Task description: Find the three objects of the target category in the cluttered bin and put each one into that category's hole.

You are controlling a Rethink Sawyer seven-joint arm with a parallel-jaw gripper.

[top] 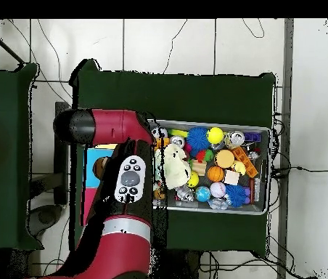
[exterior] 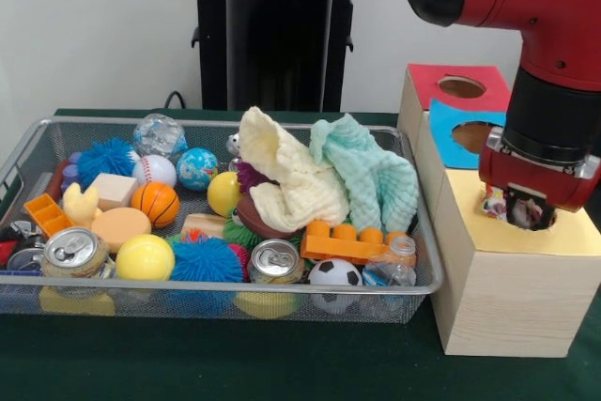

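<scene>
The gripper (exterior: pixel 519 208) hangs right over the hole of the yellow box (exterior: pixel 512 274), next to the wire bin (exterior: pixel 413 279). Something small and colourful shows there, but whether the jaws pinch it I cannot tell. Best to release only when centred above the hole.

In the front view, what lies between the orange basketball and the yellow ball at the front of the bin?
In the front view, a peach-coloured round sponge lies between the orange basketball and the yellow ball, touching both.
</scene>
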